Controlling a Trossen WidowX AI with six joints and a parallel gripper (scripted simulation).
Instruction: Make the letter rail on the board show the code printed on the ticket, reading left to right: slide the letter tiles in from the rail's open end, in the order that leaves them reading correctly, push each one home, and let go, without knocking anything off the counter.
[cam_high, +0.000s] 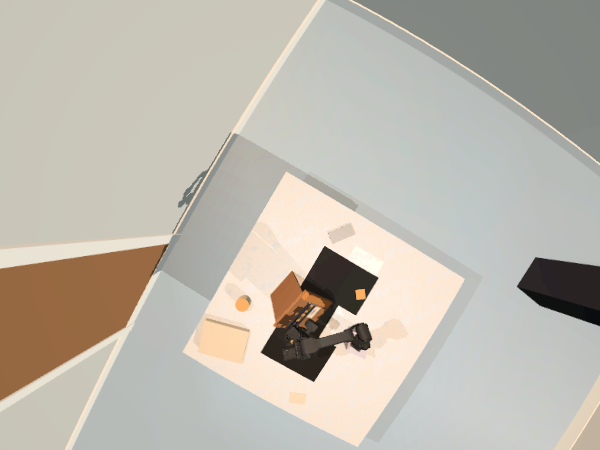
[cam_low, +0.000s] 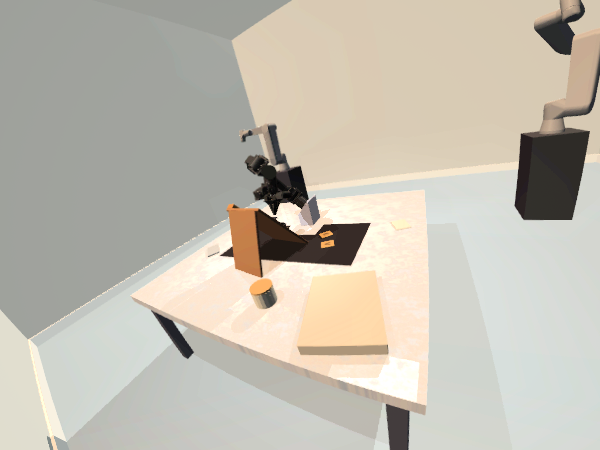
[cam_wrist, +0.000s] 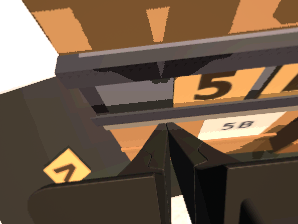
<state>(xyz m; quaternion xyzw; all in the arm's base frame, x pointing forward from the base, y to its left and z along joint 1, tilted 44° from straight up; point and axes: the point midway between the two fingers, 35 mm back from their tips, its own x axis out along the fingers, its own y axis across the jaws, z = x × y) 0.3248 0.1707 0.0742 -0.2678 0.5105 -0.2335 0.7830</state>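
Observation:
The wooden board (cam_low: 245, 240) stands on the black mat (cam_high: 345, 262) (cam_low: 345, 255). In the wrist view its dark rail (cam_wrist: 150, 114) holds a 5 tile (cam_wrist: 181, 95), with an empty stretch to its left and another tile (cam_wrist: 293, 82) partly in view to its right. The white ticket (cam_wrist: 241, 125) below the rail reads 5B. My gripper (cam_wrist: 166, 129) (cam_low: 274, 212) is shut and empty, its tips just below the rail near the left edge of the 5 tile. A loose tile (cam_wrist: 67, 167) with a 7-like mark lies at lower left. Two loose tiles (cam_low: 326, 234) (cam_low: 327, 244) lie on the mat; another tile (cam_high: 360, 294) lies beyond the board.
A can with an orange top (cam_high: 242, 304) (cam_low: 263, 293) and a large flat tan box (cam_high: 223, 341) (cam_low: 344, 312) stand behind the board. A grey upright panel (cam_low: 311, 211) stands near the arm. A small yellow pad (cam_high: 297, 398) (cam_low: 401, 224) and a small grey block (cam_high: 341, 233) (cam_low: 213, 250) lie on the counter.

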